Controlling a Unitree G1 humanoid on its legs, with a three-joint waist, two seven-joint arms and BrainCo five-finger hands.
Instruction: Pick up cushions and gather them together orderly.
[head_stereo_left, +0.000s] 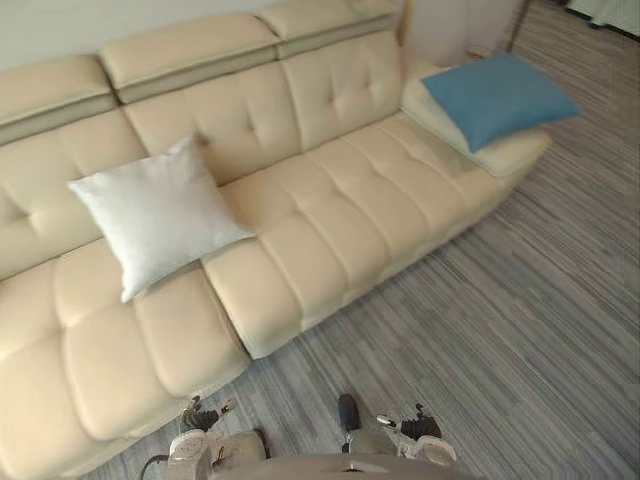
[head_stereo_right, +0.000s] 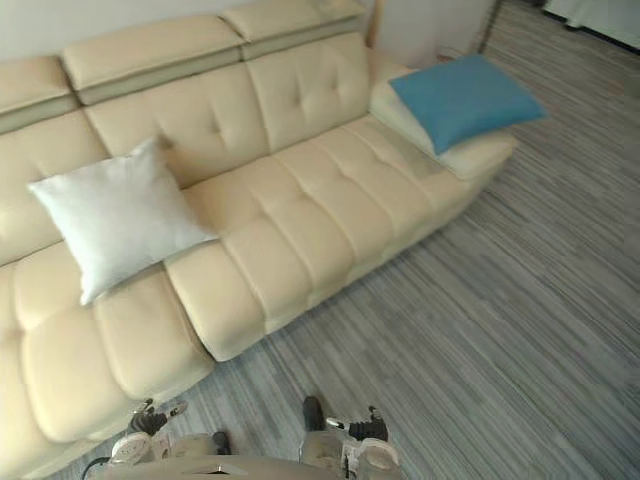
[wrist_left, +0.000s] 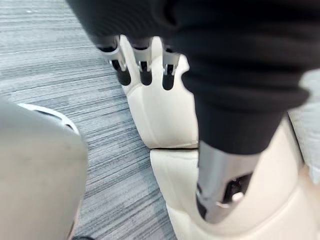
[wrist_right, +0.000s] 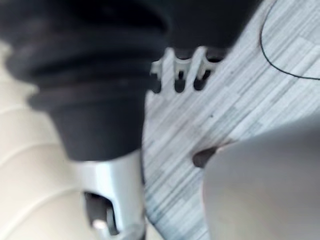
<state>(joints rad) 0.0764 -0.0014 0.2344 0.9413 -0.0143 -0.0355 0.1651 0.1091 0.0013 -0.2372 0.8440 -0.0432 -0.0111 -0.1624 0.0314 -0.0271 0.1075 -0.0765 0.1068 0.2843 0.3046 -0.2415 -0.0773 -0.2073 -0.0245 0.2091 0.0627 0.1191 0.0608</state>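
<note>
Up on the sofa (head_stereo_left: 340, 210), spotting white cushion (head_stereo_left: 160, 215) sitting leftward, nearer left hand (wrist_left: 145, 62); blue cushion (head_stereo_left: 500, 95) lying far right, well apart. Dangling right hand (wrist_right: 180, 75) too, both sets of fingers (wrist_left: 168, 75) loose, gripping nothing.

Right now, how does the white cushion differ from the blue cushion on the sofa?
The white cushion is pale; the blue cushion is bright blue. The white cushion leans tilted against the backrest on the left part of the sofa; the blue cushion lies flat on the padded right end. Both are square, and they lie far apart.
</note>
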